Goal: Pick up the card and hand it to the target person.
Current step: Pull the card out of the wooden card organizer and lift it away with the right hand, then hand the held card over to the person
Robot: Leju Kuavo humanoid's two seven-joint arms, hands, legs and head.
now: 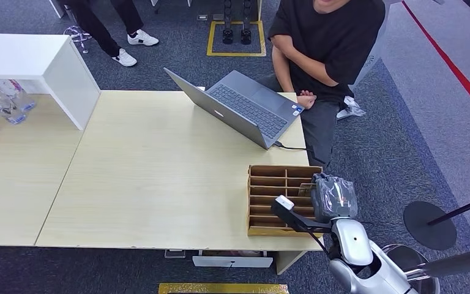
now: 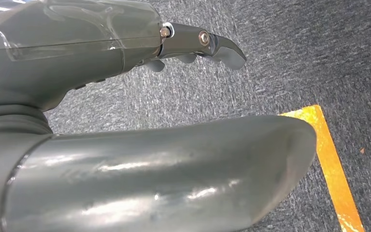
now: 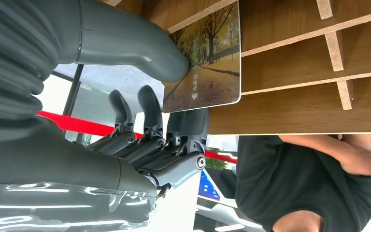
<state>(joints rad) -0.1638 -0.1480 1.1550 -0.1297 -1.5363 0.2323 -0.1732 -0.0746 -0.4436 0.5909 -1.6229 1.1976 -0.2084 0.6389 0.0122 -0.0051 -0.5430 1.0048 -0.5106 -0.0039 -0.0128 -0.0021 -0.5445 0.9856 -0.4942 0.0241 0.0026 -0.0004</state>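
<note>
The card (image 3: 207,53), printed with an autumn avenue of trees, lies against the wooden slotted organizer (image 3: 319,96). My right hand (image 3: 174,92) pinches it, the thumb (image 3: 140,43) on its face and the dark fingers (image 3: 188,123) behind its edge. In the head view that right hand (image 1: 333,196), in a clear plastic cover, sits at the right end of the organizer (image 1: 275,199) near the table's front right corner. A person in a black shirt (image 1: 327,37) sits across the table. My left hand (image 2: 174,96) hangs over the carpet, fingers apart and holding nothing.
An open grey laptop (image 1: 245,107) stands in front of the seated person, its cable running off the table's right edge. A white box (image 1: 30,61) and plastic bottles (image 1: 3,98) are at the far left. Another person (image 1: 113,24) stands beyond. A stanchion base (image 1: 429,225) is at my right.
</note>
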